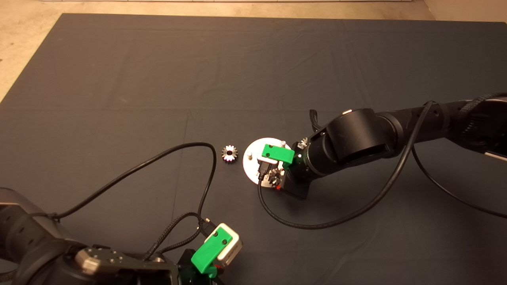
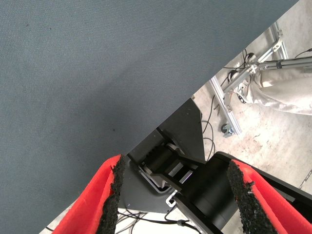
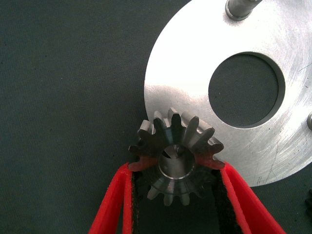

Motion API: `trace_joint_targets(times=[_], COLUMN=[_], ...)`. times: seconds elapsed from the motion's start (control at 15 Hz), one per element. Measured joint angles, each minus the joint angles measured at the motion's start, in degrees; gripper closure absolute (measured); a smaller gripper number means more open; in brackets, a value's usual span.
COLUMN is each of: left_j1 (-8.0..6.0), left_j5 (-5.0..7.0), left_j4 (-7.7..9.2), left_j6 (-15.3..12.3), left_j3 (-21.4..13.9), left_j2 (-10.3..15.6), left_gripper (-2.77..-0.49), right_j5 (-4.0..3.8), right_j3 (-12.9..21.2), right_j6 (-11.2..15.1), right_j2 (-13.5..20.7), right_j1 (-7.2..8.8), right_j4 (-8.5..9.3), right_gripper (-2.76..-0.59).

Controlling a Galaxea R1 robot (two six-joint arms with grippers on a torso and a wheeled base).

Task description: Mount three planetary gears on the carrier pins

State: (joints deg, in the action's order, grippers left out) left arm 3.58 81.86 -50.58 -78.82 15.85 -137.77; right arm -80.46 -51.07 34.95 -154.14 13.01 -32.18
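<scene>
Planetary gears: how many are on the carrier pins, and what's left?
Done: none seated that I can see; two carrier pins on the silver disc stand bare, the third is hidden. In hand: the right gripper is shut on one gear at the disc's rim, with a pin tip in its bore. Left: a loose gear lies on the mat beside the disc; the left gripper waits, open.

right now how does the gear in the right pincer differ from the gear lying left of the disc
The held gear sits between the right pincer's fingers, at the disc's edge and overlapping it; the loose gear lies free on the mat, apart from the disc. A pin shows in the held gear's bore; the loose gear's bore looks dark and empty. Both are small, toothed dark-steel gears, apparently the same type.
</scene>
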Motion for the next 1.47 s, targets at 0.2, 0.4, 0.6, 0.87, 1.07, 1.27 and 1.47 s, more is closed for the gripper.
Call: trace_joint_targets(times=[0.2,0.4,0.6,0.87,1.07,1.27,1.47], left_j1=[0.00,0.00,0.00,0.00,-0.01,-0.01,0.00], left_j5=[0.00,0.00,0.00,0.02,-0.02,-0.02,-0.02], left_j4=[0.00,0.00,0.00,0.00,0.00,0.00,0.00], left_j6=[0.0,0.0,0.0,0.0,0.0,0.0,-0.2], left_j3=[0.0,0.0,0.0,0.0,0.0,0.0,0.0], left_j2=[0.0,0.0,0.0,0.0,0.0,0.0,0.0], left_gripper=[-1.46,-1.46,-1.46,-1.46,-1.46,-1.46,-1.46], right_j5=[0.02,-0.09,-0.11,-1.00,-1.60,-1.57,-1.60], right_j3=[-0.1,-0.2,-0.5,-1.2,-1.2,-1.2,-0.3], right_j6=[-1.5,-1.7,-1.9,-1.9,-1.9,-1.9,-1.9], right_j2=[0.0,0.0,0.0,0.3,0.3,0.3,0.3], right_j1=[0.02,0.07,0.22,1.18,2.91,3.55,3.50], right_j4=[0.13,0.22,0.51,1.17,3.17,4.14,5.03], right_gripper=[-0.81,-0.81,-0.81,-0.82,-0.81,-0.81,-0.81])
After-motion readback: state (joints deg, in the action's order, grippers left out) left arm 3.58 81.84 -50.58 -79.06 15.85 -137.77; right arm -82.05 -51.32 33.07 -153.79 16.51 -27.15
